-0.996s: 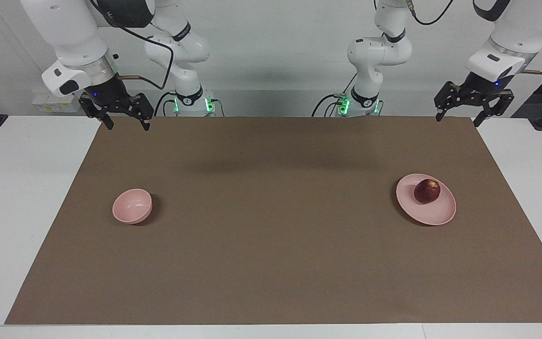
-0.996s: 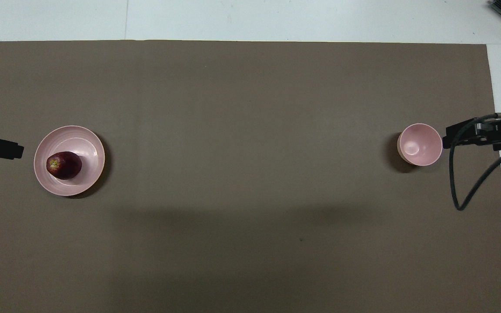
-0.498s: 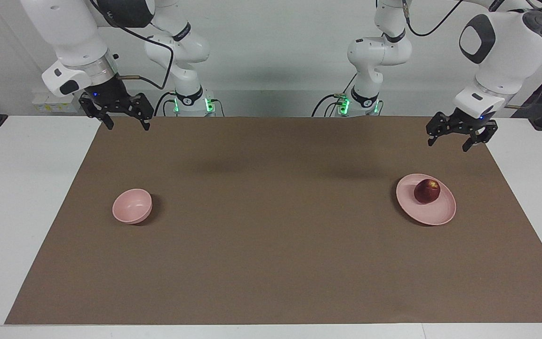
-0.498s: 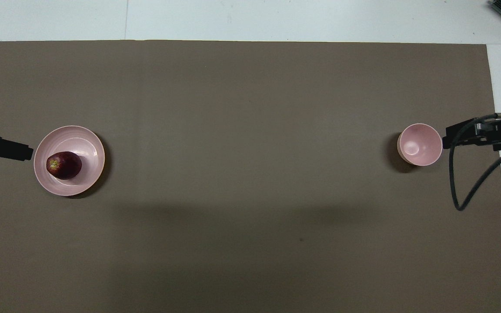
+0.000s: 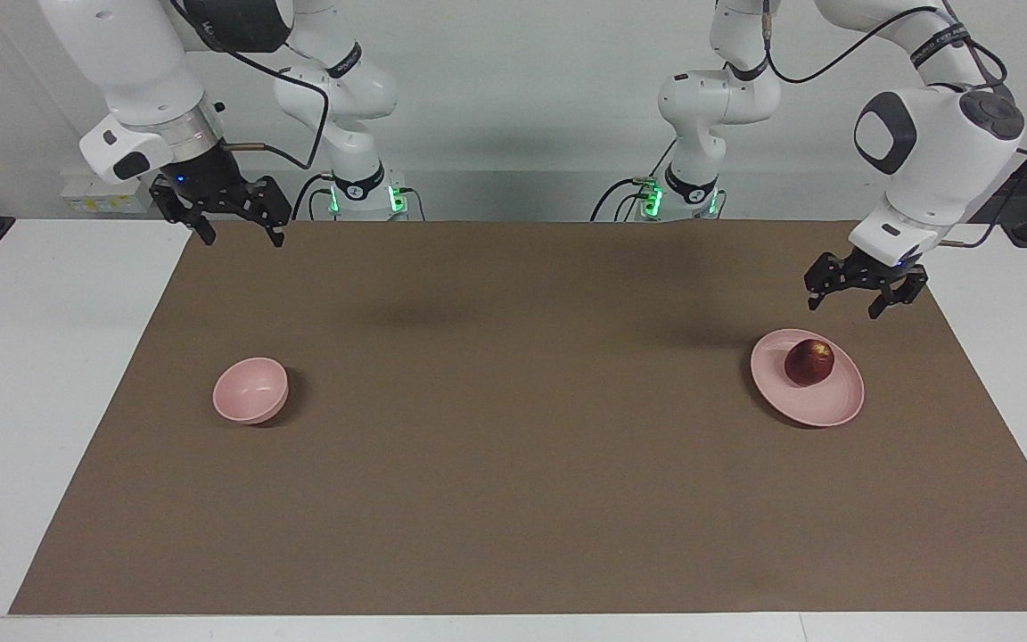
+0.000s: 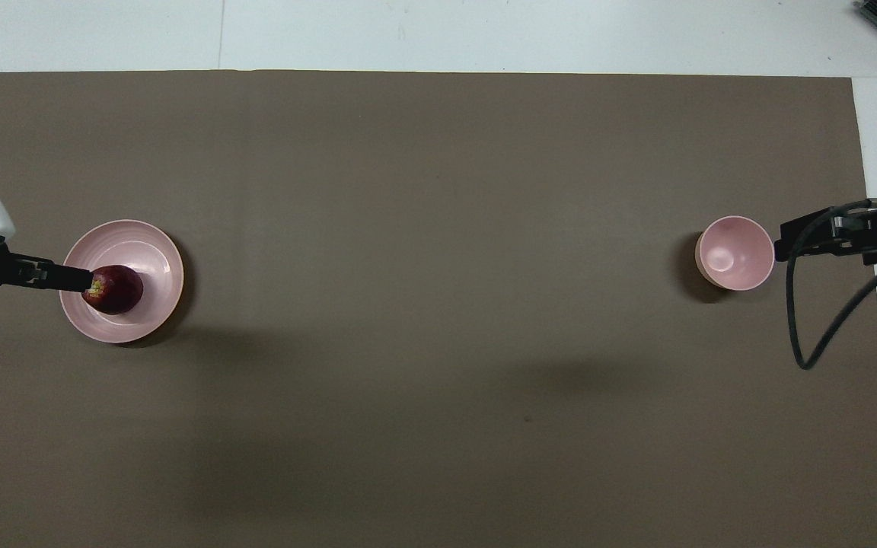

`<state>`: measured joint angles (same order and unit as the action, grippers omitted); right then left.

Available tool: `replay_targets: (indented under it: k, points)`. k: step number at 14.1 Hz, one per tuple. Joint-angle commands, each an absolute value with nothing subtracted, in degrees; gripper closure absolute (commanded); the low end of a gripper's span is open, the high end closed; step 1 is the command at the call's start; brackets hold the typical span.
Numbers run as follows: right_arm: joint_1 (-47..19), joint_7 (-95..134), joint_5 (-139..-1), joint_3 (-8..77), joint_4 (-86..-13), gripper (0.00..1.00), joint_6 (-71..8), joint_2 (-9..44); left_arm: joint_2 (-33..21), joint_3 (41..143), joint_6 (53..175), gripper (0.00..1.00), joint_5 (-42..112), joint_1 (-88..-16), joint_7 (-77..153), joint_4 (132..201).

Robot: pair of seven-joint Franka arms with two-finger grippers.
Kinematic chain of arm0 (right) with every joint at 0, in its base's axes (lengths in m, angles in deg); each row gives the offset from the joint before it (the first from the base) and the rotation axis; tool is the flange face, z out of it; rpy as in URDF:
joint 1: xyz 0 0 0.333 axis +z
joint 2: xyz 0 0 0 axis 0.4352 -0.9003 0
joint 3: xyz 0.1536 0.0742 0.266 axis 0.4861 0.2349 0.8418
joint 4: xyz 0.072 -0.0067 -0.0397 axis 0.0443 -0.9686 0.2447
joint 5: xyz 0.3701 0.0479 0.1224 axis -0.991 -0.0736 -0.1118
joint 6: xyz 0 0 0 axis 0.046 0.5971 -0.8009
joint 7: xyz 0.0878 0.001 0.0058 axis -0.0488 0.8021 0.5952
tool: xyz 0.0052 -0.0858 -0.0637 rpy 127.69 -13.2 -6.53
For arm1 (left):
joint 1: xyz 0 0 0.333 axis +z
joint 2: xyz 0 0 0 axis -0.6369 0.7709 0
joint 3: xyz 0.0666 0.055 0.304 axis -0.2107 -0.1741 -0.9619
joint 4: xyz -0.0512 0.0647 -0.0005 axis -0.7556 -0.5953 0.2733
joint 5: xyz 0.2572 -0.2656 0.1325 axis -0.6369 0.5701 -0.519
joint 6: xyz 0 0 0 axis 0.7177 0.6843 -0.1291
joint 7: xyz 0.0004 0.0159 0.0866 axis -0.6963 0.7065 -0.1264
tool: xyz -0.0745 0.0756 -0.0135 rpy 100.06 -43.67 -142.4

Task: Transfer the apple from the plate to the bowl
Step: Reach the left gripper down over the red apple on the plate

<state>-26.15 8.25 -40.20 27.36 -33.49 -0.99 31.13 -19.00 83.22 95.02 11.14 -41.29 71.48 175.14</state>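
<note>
Overhead, left tool point(image 5: 843, 304) released, partly covering apple point(image 5: 809, 362), right tool point(image 5: 237, 235) released, cropped.

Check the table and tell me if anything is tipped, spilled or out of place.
Nothing stands out. The apple sits whole on the plate, the bowl stands upright and empty toward the right arm's end of the table, and nothing is spilled on the brown mat.

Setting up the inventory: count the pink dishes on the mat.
2. The plate lies toward the left arm's end of the table with the apple on it; the bowl stands toward the right arm's end. Nothing appears hidden.
</note>
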Motion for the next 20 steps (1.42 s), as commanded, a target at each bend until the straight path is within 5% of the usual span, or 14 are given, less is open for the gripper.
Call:
replay_targets:
  k: [1,9,18,19,20]
  points:
    - [-26.7,9.8,-40.8,27.7,-33.1,0.00,0.1,31.1,-19.5,83.3,102.7,0.00,11.8,-40.4,72.4,180.6]
    - [-26.7,9.8,-40.8,27.7,-33.2,0.00,0.3,31.2,-11.9,83.3,111.6,0.00,16.4,-39.1,72.4,183.0]
    - [-26.7,9.7,-40.8,27.7,-33.2,0.00,0.3,31.2,-10.1,83.0,115.1,0.00,16.7,-38.2,72.8,185.8]
    - [-26.7,9.7,-40.8,27.7,-33.2,0.00,0.4,31.2,-10.1,83.0,115.2,0.01,16.8,-38.2,72.8,185.9]
    - [-26.7,9.5,-40.8,27.7,-33.3,0.00,0.5,31.3,-10.0,83.0,115.3,0.15,16.8,-38.2,72.8,185.7]
